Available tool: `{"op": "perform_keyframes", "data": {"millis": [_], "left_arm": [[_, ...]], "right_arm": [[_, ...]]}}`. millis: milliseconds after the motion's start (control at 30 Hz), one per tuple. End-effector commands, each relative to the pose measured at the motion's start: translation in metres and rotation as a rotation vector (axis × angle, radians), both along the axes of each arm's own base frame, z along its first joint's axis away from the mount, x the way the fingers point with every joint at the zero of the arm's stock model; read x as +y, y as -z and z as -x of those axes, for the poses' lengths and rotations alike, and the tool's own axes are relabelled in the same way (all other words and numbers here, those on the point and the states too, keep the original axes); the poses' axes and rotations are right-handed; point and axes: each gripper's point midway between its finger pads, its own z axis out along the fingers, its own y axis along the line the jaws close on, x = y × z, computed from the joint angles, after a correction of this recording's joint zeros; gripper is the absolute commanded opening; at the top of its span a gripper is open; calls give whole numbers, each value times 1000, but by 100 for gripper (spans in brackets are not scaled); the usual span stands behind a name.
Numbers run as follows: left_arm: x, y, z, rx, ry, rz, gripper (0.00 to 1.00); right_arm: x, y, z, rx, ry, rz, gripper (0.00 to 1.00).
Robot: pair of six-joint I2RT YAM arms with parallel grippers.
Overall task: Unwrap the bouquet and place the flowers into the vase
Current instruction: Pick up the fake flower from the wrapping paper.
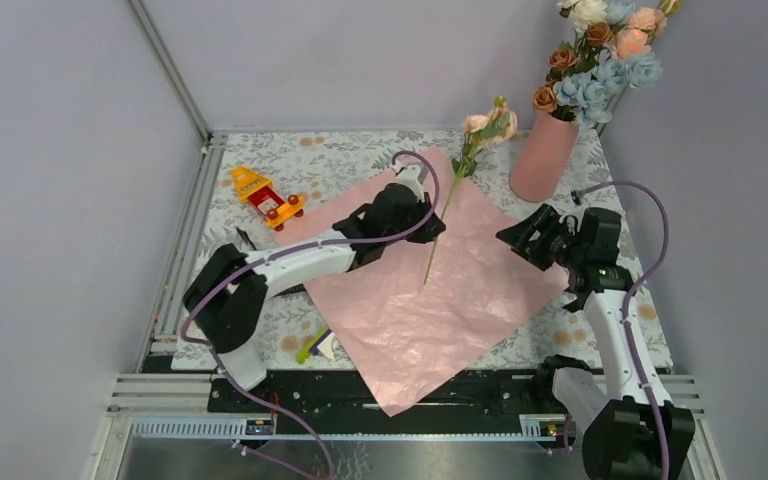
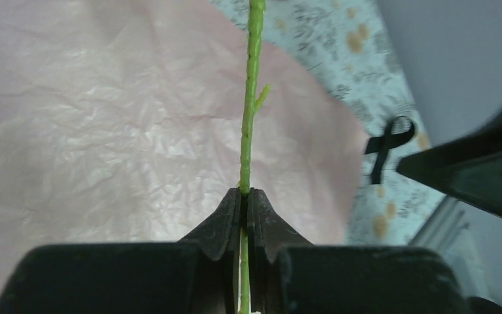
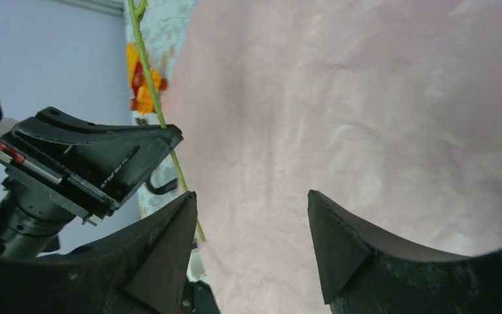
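My left gripper [image 2: 246, 196] has its jaws pressed together on one thin green stem [image 2: 248, 118], pinching it low down. The stem's peach-pink bloom [image 1: 490, 125] leans up just left of the vase [image 1: 543, 158]. My right gripper [image 3: 251, 229] hangs in front of the vase with its jaws spread and nothing between them.

What worries me:
- The stem is slim and slick, and the grip sits far from the head. I judge it could twist or slide in my jaws as I swing it toward the vase.
- The vase mouth is already crowded with flowers [image 1: 600, 60]. A stem coming in at a slant could catch on those blooms, or nudge the tall vase over.
- My two grippers are near each other in front of the vase, so a careless move could knock them together.

The count:
- One vase.
- One stem in my grip, with what looks like two blooms.
- One sheet of pink wrapping paper [image 1: 430, 310], lying flat left of and in front of the vase.
- Two black ribbons [image 2: 387, 147].
- One toy truck [image 1: 265, 195], far left of the vase.
- The blooms in the vase overlap too much for me to count.
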Motion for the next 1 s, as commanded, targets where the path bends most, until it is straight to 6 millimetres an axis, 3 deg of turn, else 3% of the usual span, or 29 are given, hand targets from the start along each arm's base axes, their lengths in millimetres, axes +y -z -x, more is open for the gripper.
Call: {"op": "perform_keyframes", "data": {"millis": [0,167,267,400,667,967], "left_arm": [[-3,-65,18,-79,38,243,0],[21,-91,48,-104,31,338,0],[32,-104,67,-119,42,384,0],[42,-117,89,-152,68,421,0],[52,-111,121,-180,98,417,0],[51,-106,133,-235,106,348,0]], "right_arm": [[35,-63,-12,-170,-111,-116,70],[60,-118,-15,-308,-175,-203,74],[79,-132,-13,-324,-212,-196,74],[94,-136,-19,-309,-215,-182,74],[139,-148,-19,-302,-306,-202,71],[153,-137,-22,-269,-312,-173,61]]}}
